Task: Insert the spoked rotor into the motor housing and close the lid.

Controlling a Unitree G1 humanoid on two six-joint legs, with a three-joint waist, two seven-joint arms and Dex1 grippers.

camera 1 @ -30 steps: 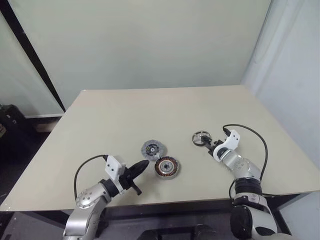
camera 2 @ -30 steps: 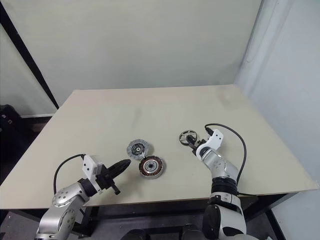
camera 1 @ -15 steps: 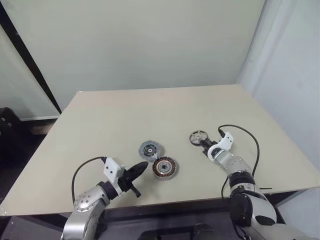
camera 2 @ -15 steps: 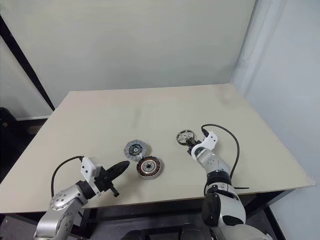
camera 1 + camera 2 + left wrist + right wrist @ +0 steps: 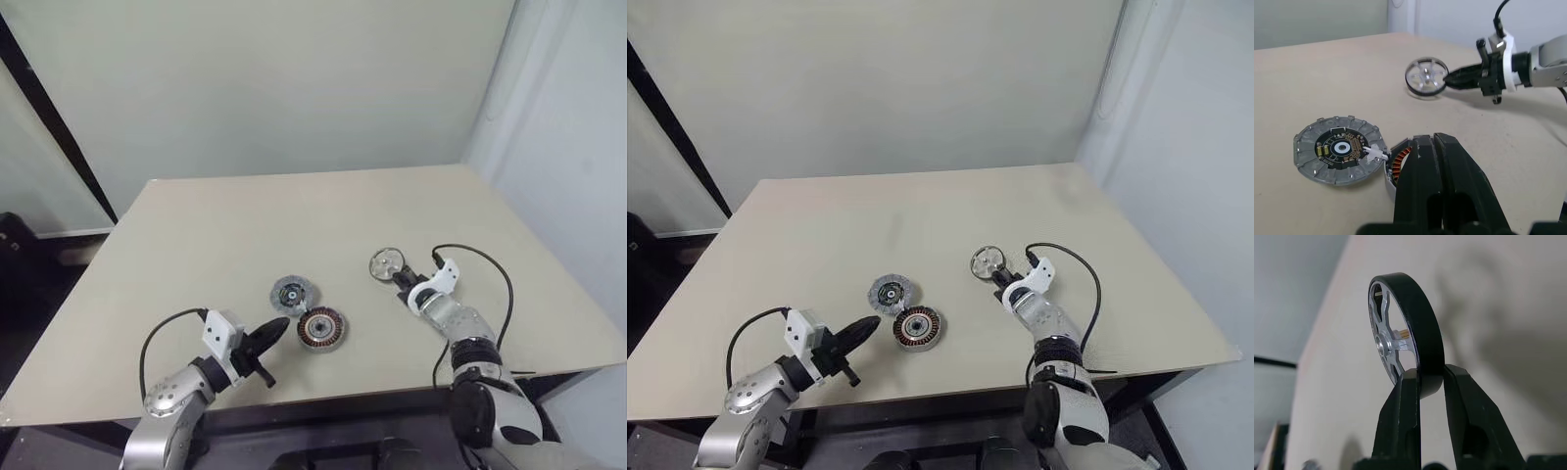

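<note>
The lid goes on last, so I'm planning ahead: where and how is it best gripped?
Probably by its thin outer rim, from above, one finger on each side. The lid lies flat on the table with no raised handle; its near edge sits close to the housing, so come in at the clear sides.

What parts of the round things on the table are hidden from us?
- Motor housing: in the left wrist view the left gripper's shut black fingers cover most of it.
- Spoked rotor: in the right wrist view the right gripper's fingers, pinching its rim, hide the lowest part; it is seen edge-on, so its far face is hidden.
- Lid: it lies flat, so the face against the table is hidden.
</note>
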